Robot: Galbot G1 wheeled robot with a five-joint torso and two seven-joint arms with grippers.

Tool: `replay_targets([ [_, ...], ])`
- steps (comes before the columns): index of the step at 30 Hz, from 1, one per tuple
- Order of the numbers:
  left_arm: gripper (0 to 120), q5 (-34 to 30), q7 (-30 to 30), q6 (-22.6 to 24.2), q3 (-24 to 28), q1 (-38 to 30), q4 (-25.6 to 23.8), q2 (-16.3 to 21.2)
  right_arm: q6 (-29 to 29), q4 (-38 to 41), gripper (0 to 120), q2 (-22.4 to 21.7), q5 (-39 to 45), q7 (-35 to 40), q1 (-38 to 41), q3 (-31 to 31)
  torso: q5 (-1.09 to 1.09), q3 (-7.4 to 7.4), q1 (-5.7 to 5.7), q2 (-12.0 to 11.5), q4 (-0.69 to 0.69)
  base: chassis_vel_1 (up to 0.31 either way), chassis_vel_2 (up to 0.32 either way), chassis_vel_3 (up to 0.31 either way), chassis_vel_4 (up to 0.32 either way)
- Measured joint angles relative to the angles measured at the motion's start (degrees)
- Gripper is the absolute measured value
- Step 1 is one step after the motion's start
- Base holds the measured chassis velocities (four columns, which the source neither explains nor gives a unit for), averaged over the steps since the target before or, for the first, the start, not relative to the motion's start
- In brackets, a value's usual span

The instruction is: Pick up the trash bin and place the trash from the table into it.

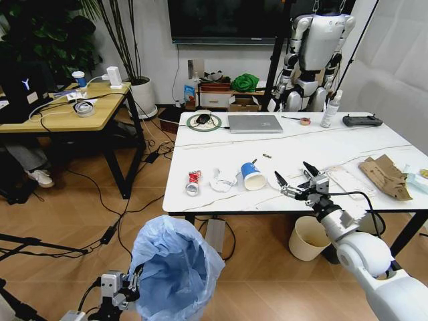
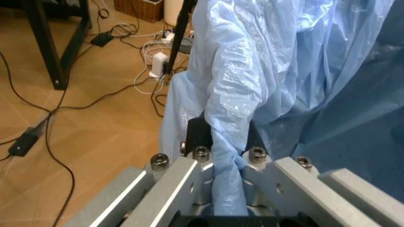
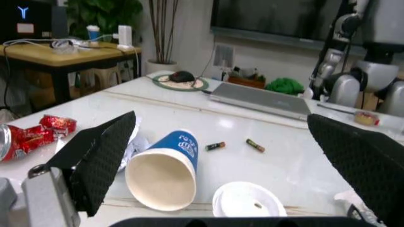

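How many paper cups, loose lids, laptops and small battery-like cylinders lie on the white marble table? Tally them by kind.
blue paper cup: 1
white lid: 1
silver laptop: 1
small battery-like cylinders: 2
Total: 5
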Motion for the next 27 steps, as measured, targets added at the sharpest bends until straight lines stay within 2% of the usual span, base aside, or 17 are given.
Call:
replay_targets([
  [5, 0, -0.2, 0.0, 0.0, -0.5, 0.0, -0.3, 0.2, -3.6, -3.1, 100, 1.7, -0.7, -0.8, 5.3, -4.0, 0.00, 0.00, 0.00, 0.0, 0.02, 0.000, 0.000, 0.000, 0.000],
  [9, 0, -0.3, -0.1, 0.0, -0.5, 0.0, -0.5, 0.1, -4.2, -5.4, 100, 2.6, -0.8, -1.8, 6.8, -6.1, 0.01, 0.00, 0.00, 0.0, 0.01, 0.000, 0.000, 0.000, 0.000],
  [19, 0, -0.3, -0.3, 0.0, -0.4, 0.0, -0.8, -0.3, -3.6, -11.8, 100, 4.7, -2.1, -6.7, 9.9, -7.9, 0.01, -0.02, -0.01, 0.0, 0.01, 0.000, 0.000, 0.000, 0.000],
  [27, 0, -0.3, -0.4, 0.1, -0.4, 0.0, -0.9, -0.4, -2.3, -17.1, 100, 6.3, -5.9, -7.7, 12.5, -8.7, 0.02, -0.02, -0.01, 0.0, 0.00, 0.000, 0.000, 0.000, 0.000],
])
